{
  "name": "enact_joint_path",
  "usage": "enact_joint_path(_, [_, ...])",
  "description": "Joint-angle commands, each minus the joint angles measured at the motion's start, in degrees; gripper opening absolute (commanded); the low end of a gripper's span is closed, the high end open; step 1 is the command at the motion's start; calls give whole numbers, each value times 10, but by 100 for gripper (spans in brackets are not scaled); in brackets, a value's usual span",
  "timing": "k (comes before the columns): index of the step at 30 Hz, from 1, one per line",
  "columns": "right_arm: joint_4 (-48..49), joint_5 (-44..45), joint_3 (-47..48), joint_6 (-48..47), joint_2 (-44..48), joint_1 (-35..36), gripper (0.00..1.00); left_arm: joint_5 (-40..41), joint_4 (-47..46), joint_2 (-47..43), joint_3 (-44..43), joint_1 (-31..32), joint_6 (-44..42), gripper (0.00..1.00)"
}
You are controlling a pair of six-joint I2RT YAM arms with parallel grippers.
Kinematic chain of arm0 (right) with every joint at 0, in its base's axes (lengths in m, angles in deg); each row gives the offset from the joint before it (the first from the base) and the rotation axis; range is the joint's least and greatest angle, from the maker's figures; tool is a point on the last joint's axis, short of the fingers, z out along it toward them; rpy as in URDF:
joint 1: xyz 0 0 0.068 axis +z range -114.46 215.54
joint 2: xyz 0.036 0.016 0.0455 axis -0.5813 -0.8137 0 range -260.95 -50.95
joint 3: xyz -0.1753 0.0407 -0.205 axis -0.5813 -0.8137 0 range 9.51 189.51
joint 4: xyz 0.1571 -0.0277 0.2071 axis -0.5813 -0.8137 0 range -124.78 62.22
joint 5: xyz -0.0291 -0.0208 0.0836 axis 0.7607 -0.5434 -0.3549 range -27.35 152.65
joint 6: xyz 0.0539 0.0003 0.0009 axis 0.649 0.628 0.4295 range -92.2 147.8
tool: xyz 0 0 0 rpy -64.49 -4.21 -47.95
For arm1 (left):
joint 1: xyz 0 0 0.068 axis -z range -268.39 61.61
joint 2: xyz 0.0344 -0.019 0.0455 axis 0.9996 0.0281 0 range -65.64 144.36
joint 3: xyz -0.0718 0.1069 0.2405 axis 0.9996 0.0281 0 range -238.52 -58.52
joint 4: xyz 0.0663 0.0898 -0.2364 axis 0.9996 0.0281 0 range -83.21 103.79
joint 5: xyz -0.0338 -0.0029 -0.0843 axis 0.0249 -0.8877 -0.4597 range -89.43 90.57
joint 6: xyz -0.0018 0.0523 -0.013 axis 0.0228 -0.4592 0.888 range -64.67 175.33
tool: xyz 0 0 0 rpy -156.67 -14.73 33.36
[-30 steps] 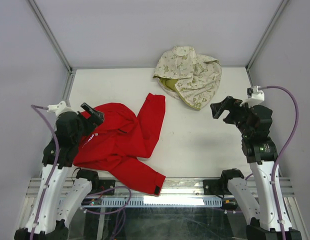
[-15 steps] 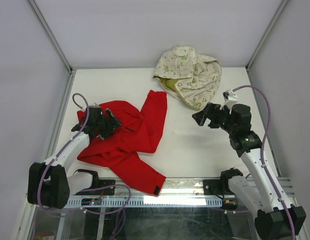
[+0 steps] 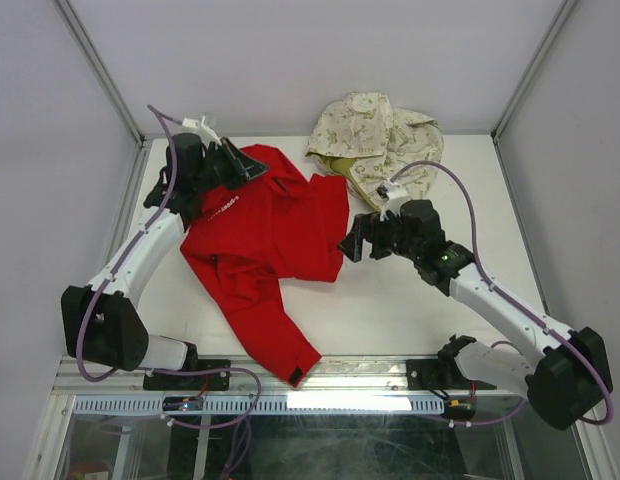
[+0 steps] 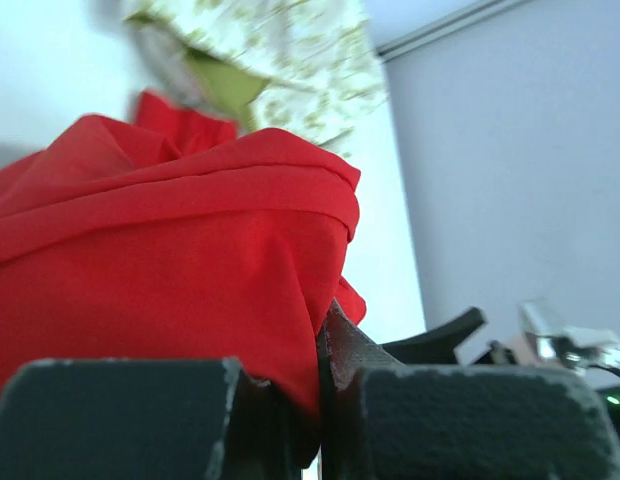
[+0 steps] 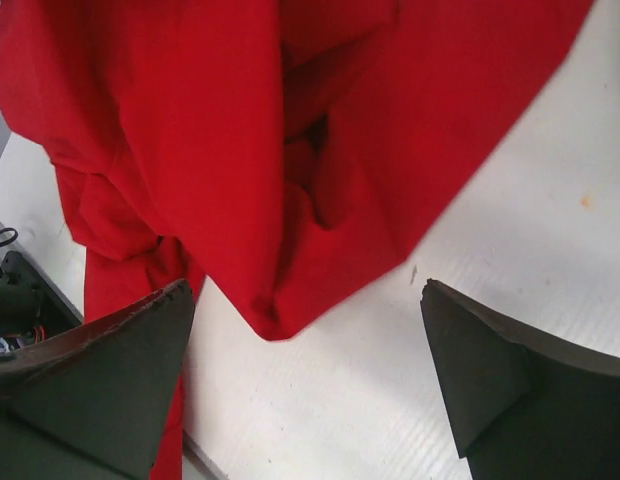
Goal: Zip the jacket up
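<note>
Red jacket point(image 3: 270, 230) lies spread across the left-centre of the white surface point(image 3: 420, 300), one sleeve trailing to the bottom edge. Left hand point(image 3: 252, 165), upper left, is pinched tight on a fold at the jacket's top. Right hand point(image 3: 352, 243), mid-frame, jaws wide, sits at the jacket's right edge. Cream floral garment point(image 3: 380, 145) is top centre.

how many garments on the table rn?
2. The red jacket lies left of centre, one edge pinched in the left gripper. The cream floral garment sits bunched at the far edge. Anything under them would be hidden.
</note>
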Motion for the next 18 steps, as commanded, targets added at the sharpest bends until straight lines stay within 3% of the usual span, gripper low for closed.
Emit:
enact_joint_path(1, [80, 18, 79, -33, -48, 33, 99, -53, -54, -25, -103, 17, -19, 0])
enact_joint_path(6, [127, 49, 125, -65, -115, 81, 100, -76, -51, -51, -167, 26, -26, 0])
enact_joint_path(12, [160, 83, 194, -82, -224, 86, 97, -82, -9, -83, -211, 26, -61, 0])
enact_joint_path(13, [157, 82, 209, -90, -238, 86, 90, -72, 5, -87, -219, 25, -73, 0])
enact_joint_path(14, [149, 74, 227, -100, -246, 86, 75, -55, 24, -89, -229, 25, -90, 0])
enact_joint_path(16, [126, 88, 268, -118, -253, 85, 33, -11, 69, -90, -268, 25, -131, 0])
enact_joint_path(18, [95, 123, 310, -155, -250, 82, 0, 47, 110, -83, -318, 24, -172, 0])
